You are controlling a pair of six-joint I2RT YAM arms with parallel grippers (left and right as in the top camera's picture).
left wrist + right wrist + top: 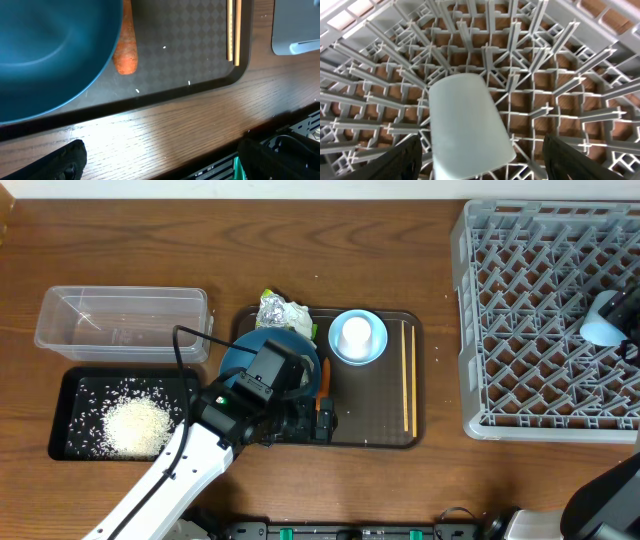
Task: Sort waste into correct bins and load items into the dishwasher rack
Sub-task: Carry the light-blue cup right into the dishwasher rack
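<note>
The large dark blue bowl sits on the brown tray's left, partly under my left arm; it also shows in the left wrist view. The carrot lies right beside the bowl. The chopsticks lie along the tray's right side. The foil wrapper is at the tray's back. The whitish cup stands in the small light blue bowl. My left gripper is open and empty over the tray's front edge. My right gripper is open around the light blue cup, which lies in the dishwasher rack.
The clear tub stands at the back left. The black tray in front of it holds the rice heap. The brown serving tray has a few stray rice grains. A corner of the rack is near it.
</note>
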